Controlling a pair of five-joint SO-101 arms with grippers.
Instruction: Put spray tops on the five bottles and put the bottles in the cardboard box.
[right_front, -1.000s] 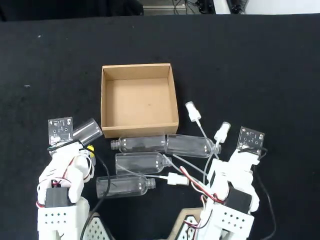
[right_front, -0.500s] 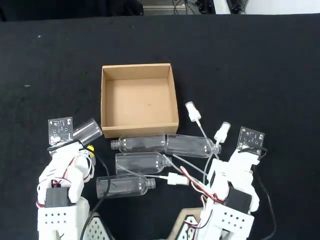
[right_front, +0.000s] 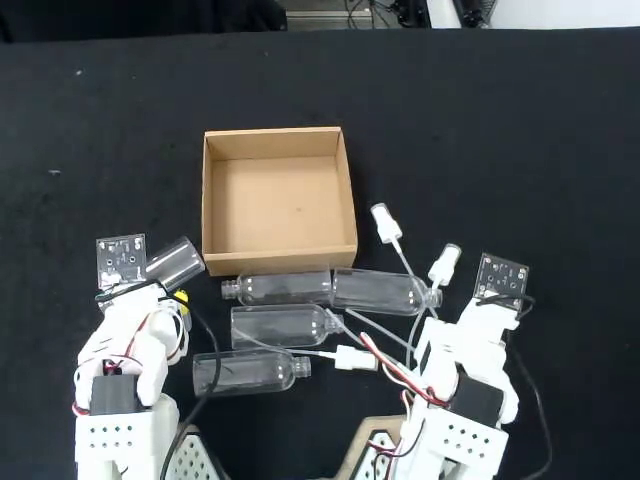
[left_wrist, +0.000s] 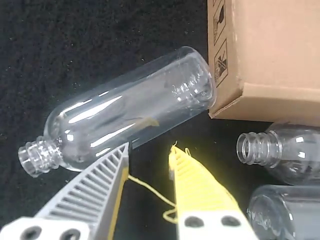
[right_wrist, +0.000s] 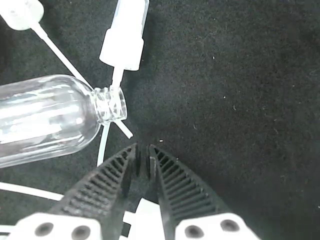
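Built from white shells (right_front: 115, 435) around black motors (right_front: 108, 392), with red, white and black cables (right_front: 383, 362). Jaws ribbed: on left arm (right_front: 128, 335) one grey and one yellow, on right arm (right_front: 468, 345) both black, with small screw holes (right_wrist: 44, 229).

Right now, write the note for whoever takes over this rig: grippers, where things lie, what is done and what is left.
Left gripper: open, holding nothing, just short of a clear bottle that lies on its side with its base against a corner of the cardboard box.
Right gripper: shut, holding nothing, near the neck of an uncapped bottle.
Four more bottles lie on their sides in front of the box.
At least three spray tops lie loose on the table on the right arm's side.
Done: nothing; the box is empty and no bottle has a top.
Left: top all five bottles and box them.
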